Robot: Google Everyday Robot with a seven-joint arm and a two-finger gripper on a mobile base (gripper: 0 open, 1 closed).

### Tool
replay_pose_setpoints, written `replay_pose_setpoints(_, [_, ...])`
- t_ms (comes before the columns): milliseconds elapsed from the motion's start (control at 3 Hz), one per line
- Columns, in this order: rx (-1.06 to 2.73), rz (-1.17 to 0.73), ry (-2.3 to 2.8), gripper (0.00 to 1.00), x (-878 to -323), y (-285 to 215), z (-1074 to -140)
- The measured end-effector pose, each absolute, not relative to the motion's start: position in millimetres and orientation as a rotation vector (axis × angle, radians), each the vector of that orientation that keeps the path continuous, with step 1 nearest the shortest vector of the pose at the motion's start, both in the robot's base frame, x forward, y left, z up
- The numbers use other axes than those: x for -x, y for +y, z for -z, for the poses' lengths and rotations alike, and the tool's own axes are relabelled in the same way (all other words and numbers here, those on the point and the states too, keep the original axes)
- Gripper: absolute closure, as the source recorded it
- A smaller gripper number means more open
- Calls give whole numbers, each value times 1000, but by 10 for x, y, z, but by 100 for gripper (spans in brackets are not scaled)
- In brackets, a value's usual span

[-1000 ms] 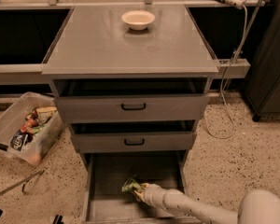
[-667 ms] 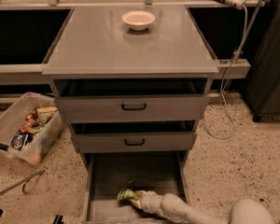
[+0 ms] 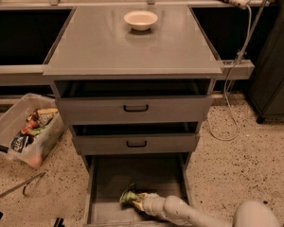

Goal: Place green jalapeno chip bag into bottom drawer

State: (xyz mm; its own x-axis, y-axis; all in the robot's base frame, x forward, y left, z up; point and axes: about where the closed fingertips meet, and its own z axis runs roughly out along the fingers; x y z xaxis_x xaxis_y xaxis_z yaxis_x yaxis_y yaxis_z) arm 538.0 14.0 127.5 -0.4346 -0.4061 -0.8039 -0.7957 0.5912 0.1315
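The bottom drawer (image 3: 132, 174) is pulled out below the two upper drawers with black handles. It is a deep plain grey tray. The green jalapeno chip bag (image 3: 128, 196) is low inside it, near the front middle. My gripper (image 3: 137, 201) reaches in from the lower right at the end of the white arm, right at the bag. The bag hides the fingertips. Whether the bag rests on the drawer floor cannot be told.
A white bowl (image 3: 140, 19) stands on the cabinet top (image 3: 132, 46). A clear bin of snacks (image 3: 26, 129) lies tilted on the floor at left. A white cable (image 3: 229, 108) hangs and loops on the floor at right. A dark cabinet (image 3: 274, 70) stands far right.
My gripper and the bag have moved left and slightly down inside the bottom drawer, toward its front.
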Motion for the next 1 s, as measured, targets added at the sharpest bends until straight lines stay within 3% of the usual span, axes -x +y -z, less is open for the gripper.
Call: replay_pose_setpoints(1000, [951,-655,2061,11,-5379,141,-1275])
